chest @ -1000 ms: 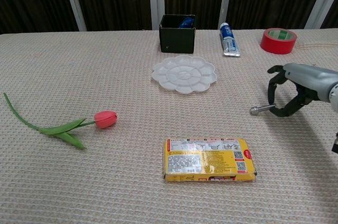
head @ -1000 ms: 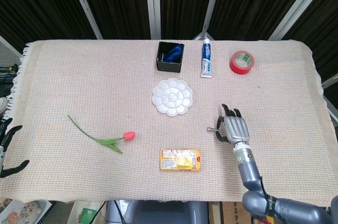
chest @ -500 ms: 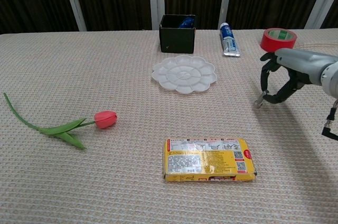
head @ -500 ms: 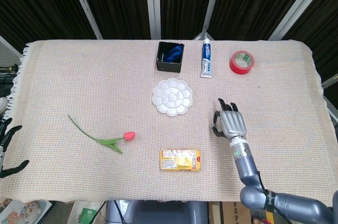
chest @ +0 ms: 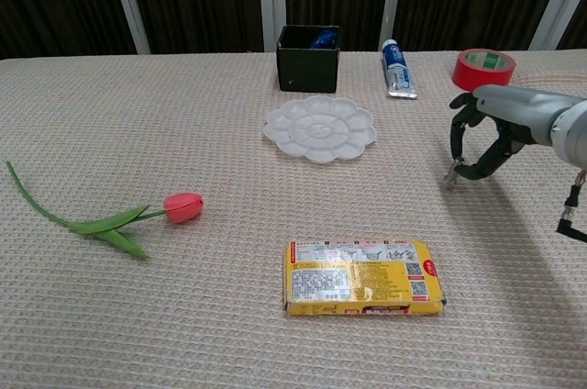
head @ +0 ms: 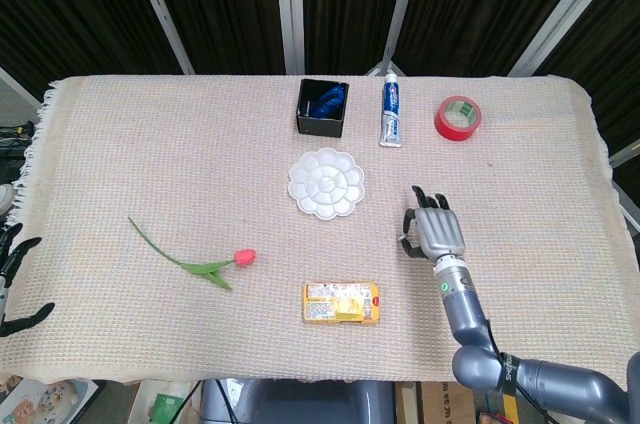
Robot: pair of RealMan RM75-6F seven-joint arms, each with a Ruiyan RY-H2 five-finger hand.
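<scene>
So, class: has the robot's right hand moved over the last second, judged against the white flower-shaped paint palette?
Yes. The right hand has shifted up the table and slightly left, closer to the white flower-shaped paint palette.
</scene>
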